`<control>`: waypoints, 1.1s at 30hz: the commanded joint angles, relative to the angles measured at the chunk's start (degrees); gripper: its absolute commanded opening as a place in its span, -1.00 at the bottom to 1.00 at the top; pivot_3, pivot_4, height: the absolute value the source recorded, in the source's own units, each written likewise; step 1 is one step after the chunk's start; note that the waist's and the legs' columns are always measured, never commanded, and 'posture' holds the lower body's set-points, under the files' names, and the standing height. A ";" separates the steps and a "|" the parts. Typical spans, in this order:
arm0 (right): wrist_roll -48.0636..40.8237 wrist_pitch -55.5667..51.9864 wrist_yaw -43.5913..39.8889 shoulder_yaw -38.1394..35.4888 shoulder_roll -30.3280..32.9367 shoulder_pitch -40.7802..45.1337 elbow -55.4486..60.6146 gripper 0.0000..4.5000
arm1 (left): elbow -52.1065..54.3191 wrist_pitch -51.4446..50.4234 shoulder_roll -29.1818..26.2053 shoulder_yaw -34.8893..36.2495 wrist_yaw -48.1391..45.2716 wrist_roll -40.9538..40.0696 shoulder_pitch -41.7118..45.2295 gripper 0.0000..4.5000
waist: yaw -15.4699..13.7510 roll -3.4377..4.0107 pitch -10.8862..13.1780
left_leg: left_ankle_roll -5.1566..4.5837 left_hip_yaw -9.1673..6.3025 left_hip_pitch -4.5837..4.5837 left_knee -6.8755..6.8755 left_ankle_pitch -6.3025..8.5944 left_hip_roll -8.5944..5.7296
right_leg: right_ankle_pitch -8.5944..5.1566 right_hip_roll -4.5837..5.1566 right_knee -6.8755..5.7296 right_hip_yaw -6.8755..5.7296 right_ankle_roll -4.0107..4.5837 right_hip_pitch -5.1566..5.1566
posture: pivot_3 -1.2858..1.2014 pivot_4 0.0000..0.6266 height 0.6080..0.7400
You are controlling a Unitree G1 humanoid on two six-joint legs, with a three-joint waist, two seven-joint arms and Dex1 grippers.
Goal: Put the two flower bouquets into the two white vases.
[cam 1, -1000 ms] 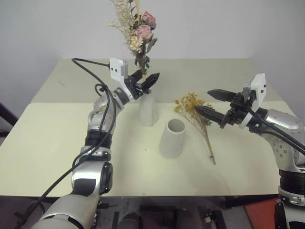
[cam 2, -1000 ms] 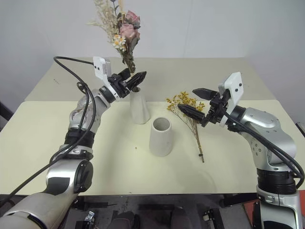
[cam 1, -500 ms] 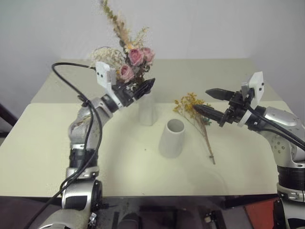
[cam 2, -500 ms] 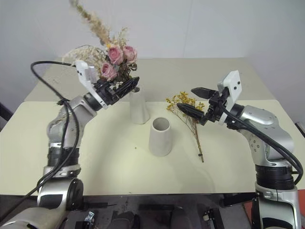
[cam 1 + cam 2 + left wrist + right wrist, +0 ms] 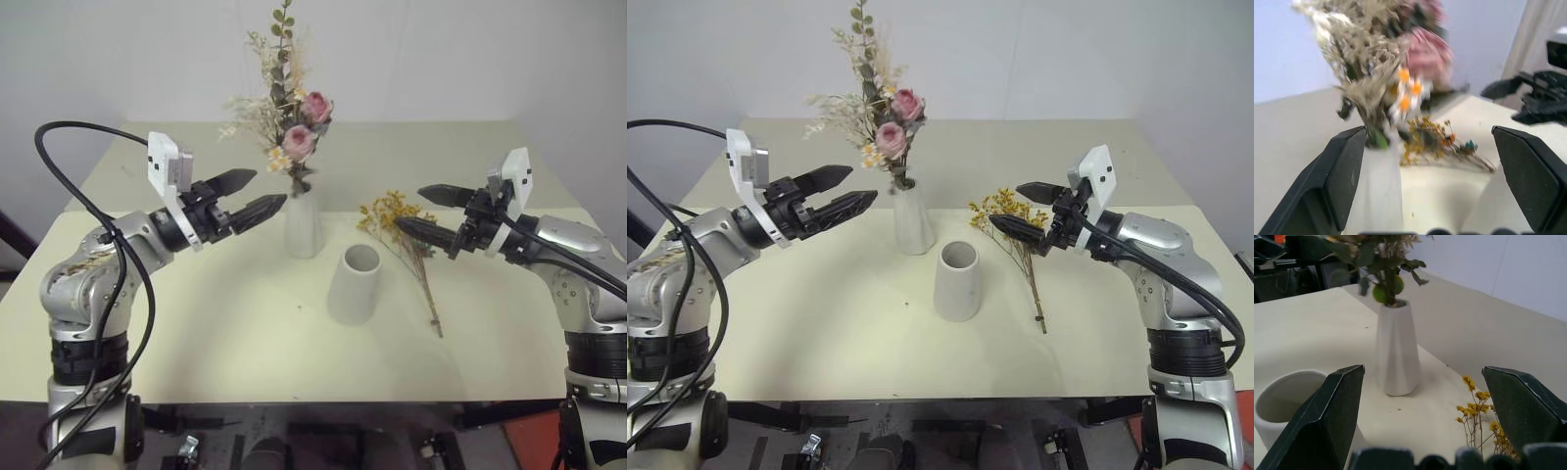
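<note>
The yellow bouquet (image 5: pixel 407 250) lies just under the open, empty right gripper (image 5: pixel 423 211), stems pointing toward the robot

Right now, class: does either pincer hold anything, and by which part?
Nothing is held. The left pincer and the right pincer are both open and empty; the yellow bouquet lies on the table.

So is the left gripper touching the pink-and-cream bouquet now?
Apart. In the left eye view the left gripper hangs open beside the tall vase, table visible between it and the bouquet.
</note>
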State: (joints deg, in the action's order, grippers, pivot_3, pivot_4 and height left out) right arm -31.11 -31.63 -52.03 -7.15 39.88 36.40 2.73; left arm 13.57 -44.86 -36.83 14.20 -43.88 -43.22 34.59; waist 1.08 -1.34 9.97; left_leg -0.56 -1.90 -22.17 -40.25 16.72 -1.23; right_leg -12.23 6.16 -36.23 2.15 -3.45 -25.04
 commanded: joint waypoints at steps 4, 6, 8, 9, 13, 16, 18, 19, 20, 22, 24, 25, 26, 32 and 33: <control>1.24 1.60 -1.39 -0.86 1.71 1.50 -0.62 1.00 | 3.01 1.39 -4.71 0.96 -7.72 -3.60 -1.37 0.98 | -0.03 0.00 0.00 | -0.03 0.02 0.01 0.00 0.02 0.00 | 0.00 0.00 0.04 0.00 0.00 0.00 | 0.03 -0.52 1.00; 1.64 1.57 -1.74 -0.88 1.98 1.74 -1.24 1.00 | 3.05 1.94 -5.09 0.87 -8.71 -3.66 -1.40 0.98 | -0.04 0.00 0.00 | -0.05 0.06 0.01 0.00 0.03 0.00 | 0.00 0.00 0.04 0.00 0.00 0.00 | 0.03 -0.52 1.00; 2.06 1.47 -1.97 -0.82 2.13 2.01 -1.78 1.00 | 2.87 2.23 -5.31 0.83 -9.68 -3.78 -1.37 0.98 | -0.04 0.00 0.00 | -0.06 0.11 0.02 0.00 0.04 0.00 | 0.00 0.00 0.04 0.00 0.00 0.01 | 0.03 -0.52 1.00; 2.24 1.35 -2.08 -0.72 2.22 2.15 -1.98 1.00 | 2.74 2.22 -5.57 0.77 -10.39 -3.92 -1.33 0.98 | -0.03 0.00 0.00 | -0.07 0.15 0.02 0.00 0.04 0.00 | 0.00 0.00 0.04 0.00 0.00 0.01 | 0.03 -0.52 1.00; 3.56 0.54 -2.15 -0.16 2.85 2.63 -2.96 1.00 | 2.82 2.22 -6.66 0.87 -13.88 -5.23 -1.22 0.98 | 0.02 0.00 0.00 | -0.08 0.21 0.01 0.01 0.05 0.01 | 0.00 0.00 0.03 0.00 0.00 0.01 | 0.03 -0.52 1.00; 4.83 -0.85 -1.76 0.66 3.72 2.96 -3.82 1.00 | 2.91 2.84 -8.30 0.73 -17.96 -6.03 -1.63 0.98 | 0.08 0.00 0.00 | -0.10 0.22 0.02 0.01 0.06 0.02 | 0.00 0.00 0.04 0.00 0.00 0.01 | 0.03 -0.52 1.00; 5.65 -1.62 -1.37 1.35 4.19 3.16 -4.39 1.00 | 2.73 3.34 -9.28 0.52 -20.40 -6.08 -1.83 0.98 | 0.09 0.00 0.00 | -0.10 0.31 0.02 0.01 0.06 0.02 | 0.00 -0.01 0.04 0.00 0.00 0.01 | 0.03 -0.52 1.00; 5.90 -2.01 -1.19 1.57 4.26 3.28 -4.62 1.00 | 2.55 3.61 -9.62 0.36 -20.99 -5.89 -1.82 0.98 | 0.08 0.00 0.00 | -0.11 0.33 0.02 0.01 0.06 0.03 | 0.00 -0.01 0.04 0.00 0.00 0.01 | 0.03 -0.52 1.00; 6.06 -2.31 -1.08 1.68 4.27 3.38 -4.76 1.00 | 2.40 3.89 -9.84 0.22 -21.40 -5.75 -1.81 0.98 | 0.07 0.00 0.00 | -0.11 0.34 0.03 0.01 0.06 0.03 | 0.00 -0.01 0.06 0.00 0.00 0.01 | 0.03 -0.52 1.00; 6.69 -3.15 -0.68 2.12 4.33 3.57 -4.97 1.00 | 2.00 4.35 -10.20 -0.14 -22.34 -5.45 -1.73 0.98 | 0.06 0.00 0.00 | -0.11 0.35 0.02 0.01 0.06 0.02 | 0.00 -0.01 0.07 0.00 0.00 0.01 | 0.03 -0.52 1.00; 7.31 -4.08 -0.41 2.51 4.46 3.74 -5.09 1.00 | 1.84 4.46 -10.59 -0.46 -23.44 -5.52 -1.69 0.98 | 0.07 0.00 0.00 | -0.11 0.36 0.02 0.01 0.07 0.03 | 0.00 -0.01 0.06 0.00 0.00 0.01 | 0.03 -0.52 1.00; 7.70 -4.57 -0.25 2.77 4.60 3.87 -5.19 1.00 | 1.85 4.60 -10.83 -0.62 -24.15 -5.57 -1.74 0.98 | 0.10 0.00 0.00 | -0.12 0.36 0.02 0.01 0.07 0.03 | 0.00 -0.01 0.06 0.00 0.00 0.01 | 0.03 -0.52 1.00; 8.19 -5.63 0.12 3.23 4.86 4.17 -5.43 1.00 | 1.87 4.82 -11.21 -0.84 -25.04 -5.51 -1.81 0.98 | 0.09 0.00 0.00 | -0.12 0.36 0.02 0.01 0.07 0.03 | 0.00 -0.01 0.05 0.00 0.00 0.01 | 0.03 -0.52 1.00; 12.20 -12.58 2.99 7.28 5.86 6.55 -8.36 1.00 | 1.24 5.21 -12.29 -1.73 -27.91 -5.27 -1.39 0.98 | 0.10 0.00 0.00 | -0.14 0.40 0.02 0.01 0.08 0.03 | 0.00 -0.02 0.07 -0.01 0.00 0.01 | 0.03 -0.52 1.00; 12.74 -14.18 3.41 8.01 5.91 7.11 -8.96 1.00 | 1.19 5.33 -12.39 -1.81 -28.47 -5.26 -1.38 0.98 | 0.10 0.00 0.00 | -0.14 0.40 0.01 0.01 0.08 0.03 | 0.00 -0.02 0.07 -0.01 0.00 0.01 | 0.03 -0.52 1.00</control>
State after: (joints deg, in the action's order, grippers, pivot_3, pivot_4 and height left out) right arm -19.28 -43.75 -49.61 0.78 44.69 42.08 -6.39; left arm 14.20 -41.05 -48.13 12.21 -71.35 -48.33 32.72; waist 1.18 -1.34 9.97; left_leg -0.70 -1.49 -22.16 -40.25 16.80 -1.20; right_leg -12.23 6.14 -36.16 2.14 -3.44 -25.03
